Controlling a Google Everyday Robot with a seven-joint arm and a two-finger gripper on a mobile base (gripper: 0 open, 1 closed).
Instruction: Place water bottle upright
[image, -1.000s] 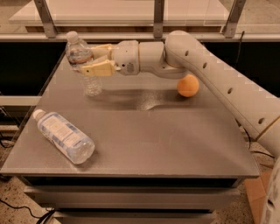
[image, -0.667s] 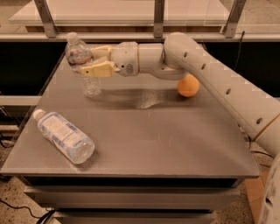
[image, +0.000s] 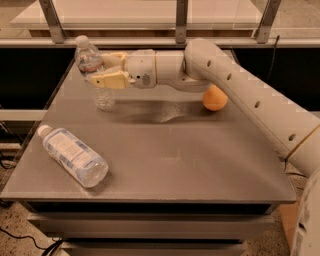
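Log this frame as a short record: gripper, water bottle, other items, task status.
gripper: far left of the table, fingers opening around the water bottle
water bottle: roughly upright, cap up, base at the table surface; contact unclear
larger bottle: lying on its side, front left
orange: far side, partly behind the arm
status: bottle released
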